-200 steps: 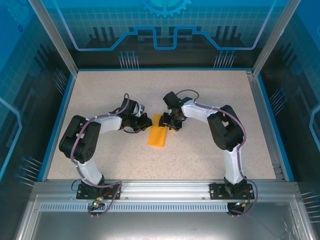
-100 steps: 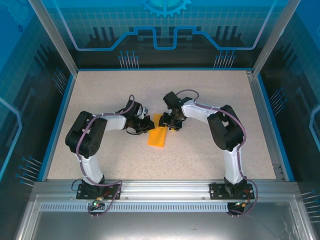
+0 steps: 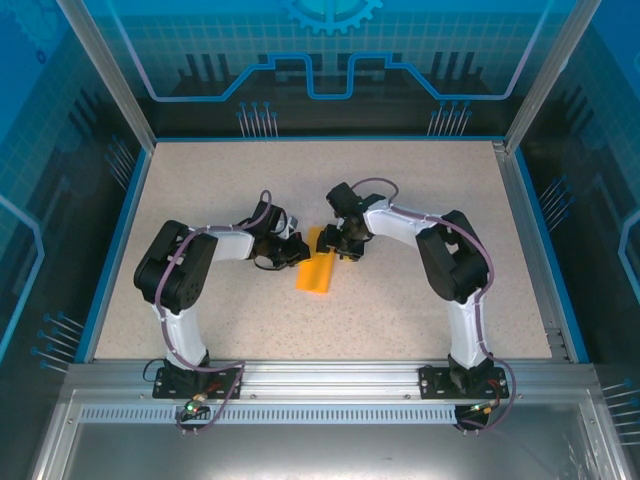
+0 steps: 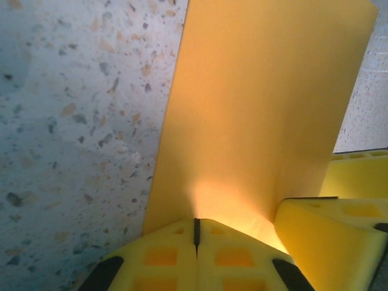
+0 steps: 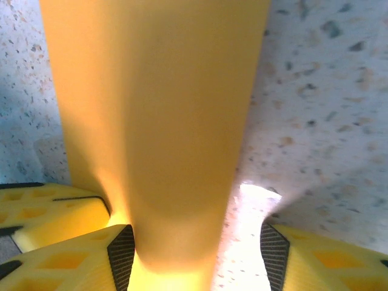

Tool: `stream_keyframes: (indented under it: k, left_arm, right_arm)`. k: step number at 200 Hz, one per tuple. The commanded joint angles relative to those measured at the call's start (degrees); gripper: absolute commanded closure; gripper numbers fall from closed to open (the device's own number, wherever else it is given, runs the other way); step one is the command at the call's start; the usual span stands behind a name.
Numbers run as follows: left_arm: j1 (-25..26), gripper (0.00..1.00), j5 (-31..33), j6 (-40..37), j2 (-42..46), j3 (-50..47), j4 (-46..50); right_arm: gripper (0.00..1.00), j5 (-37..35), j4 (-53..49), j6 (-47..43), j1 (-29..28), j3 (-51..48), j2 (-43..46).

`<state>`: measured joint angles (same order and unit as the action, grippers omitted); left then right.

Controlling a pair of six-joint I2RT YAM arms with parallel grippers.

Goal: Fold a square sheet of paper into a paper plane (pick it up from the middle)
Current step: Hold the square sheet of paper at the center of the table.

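Left hand (image 4: 196, 233) pinches the paper (image 4: 254, 109), right hand (image 5: 197, 251) gapes astride it, gripped end hidden.

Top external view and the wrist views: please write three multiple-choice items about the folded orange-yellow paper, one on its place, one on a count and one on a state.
1. Where does the folded orange-yellow paper sheet lie on the speckled beige table?
A. far left corner
B. middle of the table
C. near right edge

2. How many grippers meet at it?
A. one
B. two
C. three

3. How do the left gripper's yellow fingers stand?
A. closed together
B. wide apart
C. around a cable

Key:
1 B, the sheet sits mid-table.
2 B, the left gripper and the right gripper both reach it.
3 A, the left wrist view shows just a thin seam between them.
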<state>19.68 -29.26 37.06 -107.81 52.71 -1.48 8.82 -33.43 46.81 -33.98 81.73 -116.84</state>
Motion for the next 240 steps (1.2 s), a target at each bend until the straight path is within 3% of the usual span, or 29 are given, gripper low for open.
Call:
stream_keyframes:
  k: [1, 22, 59, 93, 164, 190, 218, 240]
  left_arm:
    - [0.62, 1.00, 2.86, -1.70, -0.73, -2.08, 1.73]
    - [0.60, 1.00, 2.86, -1.62, -0.39, -2.08, 1.65]
    - [0.62, 1.00, 2.71, -1.59, -0.38, -1.81, 1.62]
    - [0.62, 1.00, 2.71, -1.92, -0.12, -1.73, 2.35]
    - [0.57, 1.00, 2.28, -2.16, -0.05, -1.73, 2.40]
    - [0.62, 1.00, 2.17, -2.08, -0.22, -1.51, 2.50]
    - [0.61, 1.00, 2.10, -1.99, -0.30, -1.34, 2.45]
    - [0.62, 1.00, 1.99, -2.08, -0.30, -1.20, 2.71]
  right_arm:
    - [0.39, 0.05, 3.31, -1.10, 2.54, -4.15, 7.52]
    - [0.49, 4.45, 9.54, -1.11, 3.00, -8.41, 11.63]
    - [0.81, 15.22, 21.54, 1.54, 2.41, -13.62, 11.10]
    - [0.87, 15.70, 23.70, 1.97, 1.32, -15.41, 8.90]
    - [0.87, 17.68, 26.75, 1.18, 1.89, -18.98, 7.93]
    - [0.76, 13.97, 23.71, -0.02, 1.47, -18.38, 10.58]
    - [0.56, 4.22, 11.49, -3.18, 0.95, -13.53, 11.69]
    - [0.51, 0.50, 6.74, -3.63, 0.34, -11.42, 10.07]
